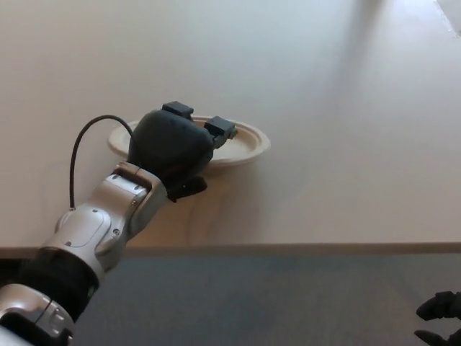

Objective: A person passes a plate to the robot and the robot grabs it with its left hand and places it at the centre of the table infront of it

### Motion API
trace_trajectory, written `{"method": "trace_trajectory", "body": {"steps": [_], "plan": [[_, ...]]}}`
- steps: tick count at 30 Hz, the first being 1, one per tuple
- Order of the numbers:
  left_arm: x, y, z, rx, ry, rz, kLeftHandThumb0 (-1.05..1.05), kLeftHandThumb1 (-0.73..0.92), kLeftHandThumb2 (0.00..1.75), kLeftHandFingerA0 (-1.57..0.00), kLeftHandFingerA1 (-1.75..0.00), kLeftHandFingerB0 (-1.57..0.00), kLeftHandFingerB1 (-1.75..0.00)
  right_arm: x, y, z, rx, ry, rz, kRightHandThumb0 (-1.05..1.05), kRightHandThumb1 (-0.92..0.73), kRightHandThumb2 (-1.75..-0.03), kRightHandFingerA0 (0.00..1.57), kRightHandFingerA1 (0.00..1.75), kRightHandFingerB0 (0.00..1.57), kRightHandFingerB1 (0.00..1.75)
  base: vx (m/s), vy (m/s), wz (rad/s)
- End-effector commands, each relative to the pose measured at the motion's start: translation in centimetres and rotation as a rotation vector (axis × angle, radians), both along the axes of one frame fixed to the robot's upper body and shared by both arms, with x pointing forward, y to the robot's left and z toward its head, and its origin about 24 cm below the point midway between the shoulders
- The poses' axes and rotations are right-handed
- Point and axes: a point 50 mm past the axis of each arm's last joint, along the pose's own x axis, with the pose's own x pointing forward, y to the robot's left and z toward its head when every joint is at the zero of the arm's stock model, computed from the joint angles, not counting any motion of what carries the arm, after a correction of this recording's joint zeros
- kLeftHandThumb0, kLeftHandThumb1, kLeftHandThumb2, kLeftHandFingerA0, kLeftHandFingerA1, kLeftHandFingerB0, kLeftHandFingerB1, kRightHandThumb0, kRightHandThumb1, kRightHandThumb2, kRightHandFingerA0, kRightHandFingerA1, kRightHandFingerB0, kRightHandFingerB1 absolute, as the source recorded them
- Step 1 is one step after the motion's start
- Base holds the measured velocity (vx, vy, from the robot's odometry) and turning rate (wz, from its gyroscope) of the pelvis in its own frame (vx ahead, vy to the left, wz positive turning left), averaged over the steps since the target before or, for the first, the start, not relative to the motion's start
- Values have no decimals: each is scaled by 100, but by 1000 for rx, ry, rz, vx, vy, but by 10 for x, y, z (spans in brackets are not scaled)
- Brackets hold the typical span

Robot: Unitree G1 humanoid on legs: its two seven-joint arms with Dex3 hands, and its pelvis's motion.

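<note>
A cream paper plate (243,143) is held tilted over the pale table (338,108), a little left of the middle. My left hand (173,148) covers the plate's near left part. Two fingers reach over the rim onto the plate and the thumb sits below the near edge, so the hand is shut on the plate. The plate's middle is hidden behind the hand. Only the dark fingertips of my right hand (439,317) show at the bottom right corner, low and off the table.
The table's front edge (288,249) runs across the picture, with grey floor (252,303) below it. A black cable (83,144) loops from my left forearm. A soft shadow falls across the table's far right.
</note>
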Motion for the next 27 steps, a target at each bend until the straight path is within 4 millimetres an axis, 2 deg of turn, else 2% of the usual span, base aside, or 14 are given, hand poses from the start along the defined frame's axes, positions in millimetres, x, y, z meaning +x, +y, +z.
{"method": "trace_trajectory", "body": {"steps": [1,2,5,8,9,12,14,16,17,20,23,24,25,27], "plan": [[10,16,10,-172,485,186,-88,48,91,0,-6,0,0,2,-4,3,-33,-2,7,-70,-78,-63,32,56,28,44,0,0,0],[13,19,13,-192,541,206,-102,54,68,0,-9,0,-3,2,-4,4,-30,-5,9,-70,-78,-63,31,56,28,44,0,0,0],[14,22,15,-200,577,222,-85,45,91,0,-8,0,0,2,-4,4,-29,-4,9,-71,-78,-63,31,56,28,44,0,0,0],[14,26,13,-231,618,240,-102,64,61,0,-14,0,0,2,-4,4,-32,-6,13,-70,-78,-63,33,56,28,44,0,0,0],[14,27,13,-251,626,239,-105,51,85,0,-13,0,-2,2,-4,4,-32,-7,14,-71,-60,-103,36,64,20,52,0,0,0],[12,31,12,-302,639,241,-104,80,64,0,-16,0,-1,3,-5,5,-38,-5,20,-73,-61,-103,34,62,21,52,0,0,0],[11,34,11,-344,646,220,-105,77,119,0,-9,0,0,5,-5,6,-27,-8,8,-72,-61,-102,34,62,21,52,0,0,0],[10,34,11,-348,664,216,-105,83,124,0,-10,0,0,5,-4,6,-24,-11,8,-63,-58,-103,40,64,17,52,0,0,0],[10,35,11,-338,666,211,-105,88,129,0,-10,0,0,5,-4,6,-23,-11,9,-68,-78,-64,35,55,27,44,0,0,0],[11,34,12,-320,672,205,-105,88,130,0,-10,0,0,6,-5,8,-22,-17,10,-69,-78,-65,35,56,27,45,0,0,0],[10,35,11,-387,716,197,-94,83,126,0,-15,0,-8,6,-5,8,-14,-19,7,-68,-75,-63,40,57,27,45,0,0,0],[11,36,12,-384,715,194,-98,92,82,0,-13,0,-2,7,-4,9,-17,-25,8,-70,-77,-64,35,57,28,46,0,0,0],[11,36,14,-393,708,188,-95,92,90,0,-13,0,-2,9,-5,10,-17,-30,8,-67,-57,-102,38,65,16,52,0,0,0],[10,36,15,-409,700,181,-95,92,90,0,-13,0,-2,9,-5,11,-15,-33,7,-67,-57,-102,38,65,16,52,0,0,0]]}}
